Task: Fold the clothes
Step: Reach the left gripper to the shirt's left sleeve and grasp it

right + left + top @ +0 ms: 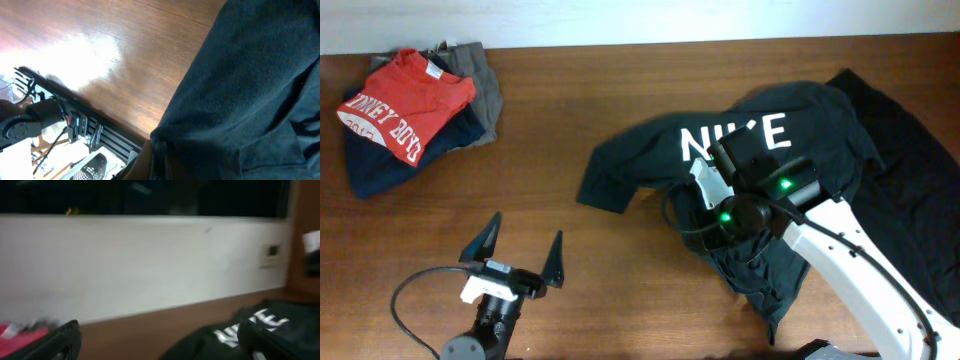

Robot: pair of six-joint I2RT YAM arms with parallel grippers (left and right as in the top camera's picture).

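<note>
The black T-shirt [790, 150] with white NIKE lettering lies crumpled at centre right. Its lower part is bunched under my right arm. My right gripper [703, 187] is over its left middle and is shut on a pinched fold of the black T-shirt [250, 75]. The fold gathers at the jaws [162, 160] in the right wrist view. My left gripper [520, 252] is open and empty over bare table, left of the shirt. In the left wrist view its fingers [160, 347] frame the wall and bare table, with the NIKE shirt [235, 332] behind the right finger.
A stack of folded clothes sits at the back left: a red shirt with white lettering [405, 100] on top of navy [375, 170] and grey [485, 85] ones. Another black garment [910, 160] lies at the far right. The table's front edge [100, 117] shows in the right wrist view.
</note>
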